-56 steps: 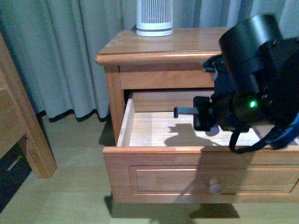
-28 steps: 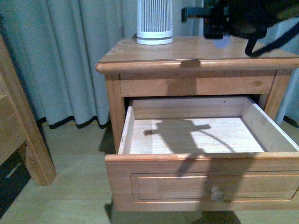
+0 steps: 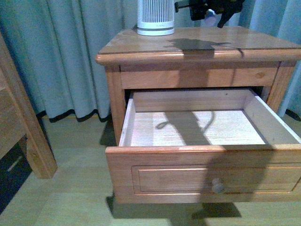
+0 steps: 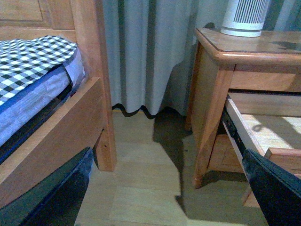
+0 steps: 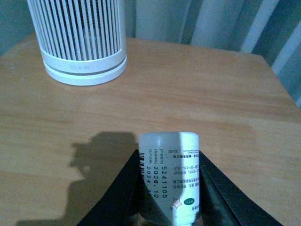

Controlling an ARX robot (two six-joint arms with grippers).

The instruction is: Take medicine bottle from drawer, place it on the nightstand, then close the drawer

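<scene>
My right gripper (image 3: 210, 14) is shut on the medicine bottle (image 5: 169, 176), a small white bottle with a printed label, and holds it above the nightstand (image 3: 197, 44) top; in the front view the bottle (image 3: 209, 17) shows only as a small pale patch. The nightstand top also fills the right wrist view (image 5: 211, 108). The drawer (image 3: 207, 176) is pulled fully out, its pale inside bare. My left gripper (image 4: 171, 188) is open and empty, low over the floor beside the nightstand's left side (image 4: 207, 103).
A white ribbed appliance (image 3: 155, 18) stands at the back left of the nightstand top, close to the bottle (image 5: 80, 42). A wooden bed frame (image 3: 19, 132) with checked bedding (image 4: 28, 56) stands on the left. Grey curtains (image 3: 70, 56) hang behind.
My right gripper lifted the bottle out of the drawer and now holds it above the nightstand top. The view shifted slightly. The drawer stays open.
</scene>
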